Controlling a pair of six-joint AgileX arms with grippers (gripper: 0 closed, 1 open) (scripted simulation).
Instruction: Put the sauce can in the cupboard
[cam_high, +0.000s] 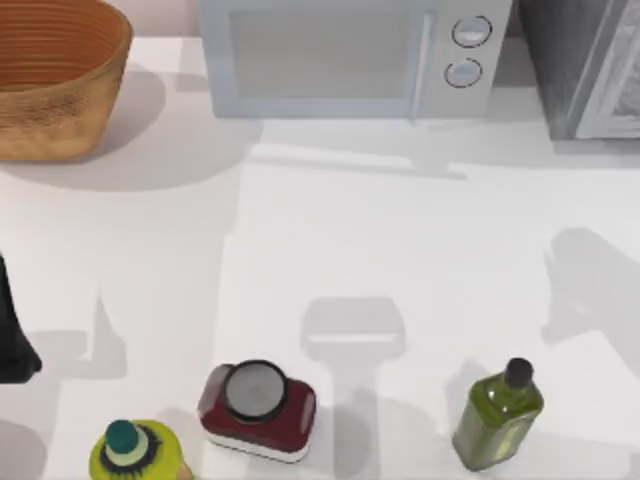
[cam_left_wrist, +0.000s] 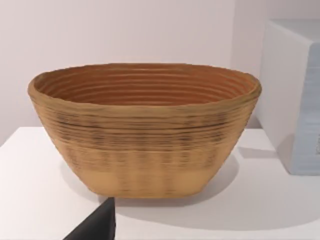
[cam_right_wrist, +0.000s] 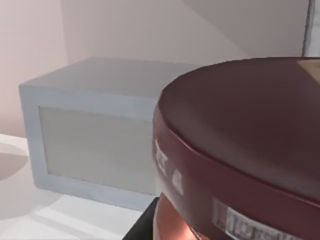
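Note:
The sauce can (cam_right_wrist: 240, 145) looms very close in the right wrist view, showing its dark maroon round top and a red band below. It hangs off the table, level with the microwave's front, and my right gripper is shut on it, with one dark finger (cam_right_wrist: 144, 226) at its base. The cupboard (cam_high: 580, 70), dark grey and speckled with a pale framed door panel, stands at the table's back right corner. My left gripper (cam_high: 12, 335) is parked at the table's left edge.
A white microwave (cam_high: 330, 50) stands at the back middle and a woven basket (cam_high: 50, 80) at the back left. Along the front edge are a yellow-green bottle top (cam_high: 135, 452), a squat maroon grey-lidded container (cam_high: 258, 408) and a green bottle (cam_high: 497, 415).

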